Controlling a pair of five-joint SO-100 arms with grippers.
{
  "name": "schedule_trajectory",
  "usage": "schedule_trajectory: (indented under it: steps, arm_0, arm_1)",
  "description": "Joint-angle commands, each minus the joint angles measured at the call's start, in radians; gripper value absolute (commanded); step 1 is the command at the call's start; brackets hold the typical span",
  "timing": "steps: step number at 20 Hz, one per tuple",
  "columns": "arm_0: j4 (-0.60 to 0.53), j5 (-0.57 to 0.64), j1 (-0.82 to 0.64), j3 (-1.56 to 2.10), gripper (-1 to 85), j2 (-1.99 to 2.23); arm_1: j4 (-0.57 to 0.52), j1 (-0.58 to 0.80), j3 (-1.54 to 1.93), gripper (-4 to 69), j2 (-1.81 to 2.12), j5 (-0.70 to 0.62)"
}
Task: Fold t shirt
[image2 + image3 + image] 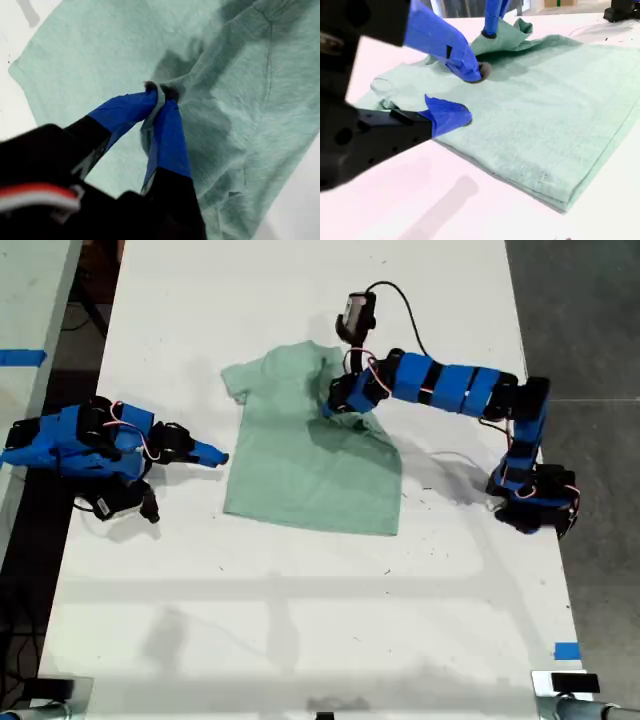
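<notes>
Table [300, 620]: long white surface filling the middle of the exterior view, lightly scuffed, with a scrap of blue tape [566, 650] near the lower right of that view.

T shirt [300, 465]: pale mint-green, plain, lying on the table just above the centre of the exterior view. Hem towards the lower edge of that view, collar towards the top. One short sleeve lies flat at the upper left of the garment; the other sleeve side is turned in over the body and bunched under a gripper. Lower half lies smooth.

First arm [450, 388]: blue and black, reaching in from the exterior view's right, base near the right table edge. My first gripper [343, 398] sits over the shirt's upper right part. In the first wrist view its blue tips [159, 102] are drawn together on a raised pinch of mint fabric, the cloth puckered around them.

Second arm [75, 440]: blue and black, lying low at the exterior view's left. My second gripper [205, 452] points at the shirt's left edge, apparently just short of touching it. In the second wrist view its jaws stand apart, with only shirt edge and table showing between the tips [452, 112].
</notes>
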Motion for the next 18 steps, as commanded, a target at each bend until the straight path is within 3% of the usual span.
schedule_trajectory:
  steps: [1, 4, 6, 7, 10, 14, 18]
  arm_0:
    - [-0.017, 0.005, 0.002, 0.005, 10.3, 0.006]
    - [-0.017, 0.005, 0.002, 0.005, 10.3, 0.006]
    - [-0.017, 0.005, 0.002, 0.005, 10.3, 0.006]
    - [-0.017, 0.005, 0.002, 0.005, 10.3, 0.006]
    - [-0.017, 0.005, 0.002, 0.005, 10.3, 0.006]
    - [-0.017, 0.005, 0.002, 0.005, 10.3, 0.006]
    - [-0.017, 0.005, 0.002, 0.005, 10.3, 0.006]
  arm_1:
    - [0.106, 0.023, -0.156, 25.5, 0.046, 0.017]
    - [0.291, 0.110, -0.109, 27.0, 0.282, 0.005]
    - [0.454, 0.129, -0.031, 0.8, 0.497, 0.049]
    - [0.494, 0.100, 0.069, 0.9, 0.643, 0.075]
    - [0.411, -0.063, 0.640, 0.9, 1.201, 0.204]
    - [0.207, -0.321, 1.572, 1.0, 2.105, 0.298]
    - [0.158, -0.342, 1.914, 1.2, 2.200, 0.307]
